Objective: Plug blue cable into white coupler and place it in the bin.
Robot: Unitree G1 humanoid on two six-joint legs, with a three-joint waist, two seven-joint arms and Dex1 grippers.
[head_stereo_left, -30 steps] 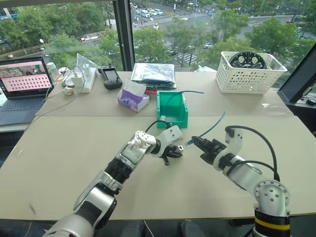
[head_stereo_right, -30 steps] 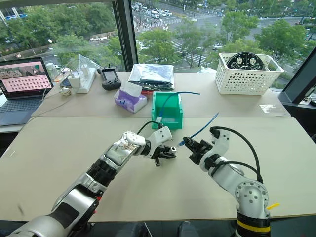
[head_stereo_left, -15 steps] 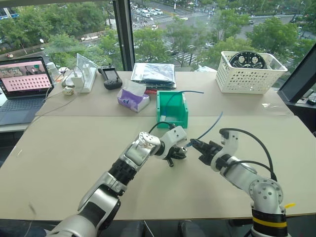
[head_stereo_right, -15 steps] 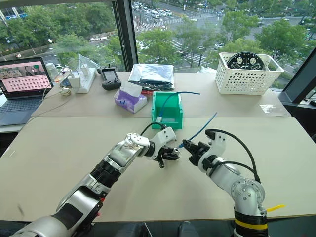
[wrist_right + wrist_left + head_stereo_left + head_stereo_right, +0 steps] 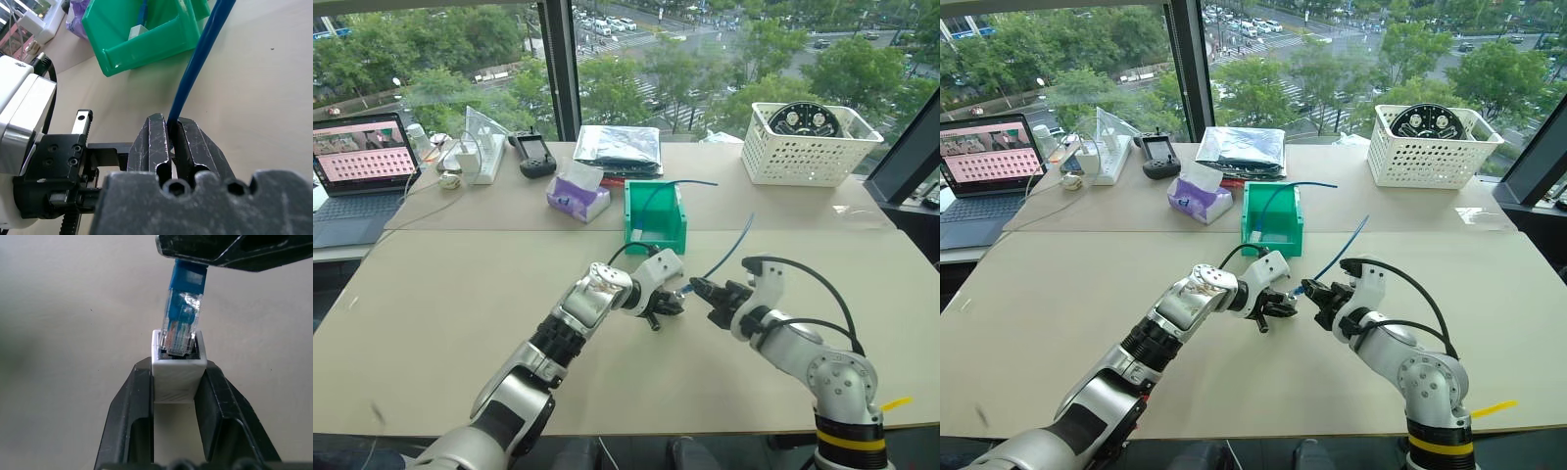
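Since a second ago both grippers have closed the gap over the table's middle, and the clear plug of the blue cable (image 5: 183, 318) now sits partly in the socket of the white coupler (image 5: 178, 373). We see the left gripper (image 5: 177, 382) clamped on the coupler's sides and the right gripper (image 5: 172, 142) pinched shut on the cable just behind the plug, its tail running off toward 1 o'clock, with the green bin (image 5: 655, 215) at 12 o'clock of the grippers, already holding another cable and coupler. We judge the cable light and floppy, so hold close to the plug; the plug's thin clear plastic looks fragile, the coupler rigid but tiny and slippery.
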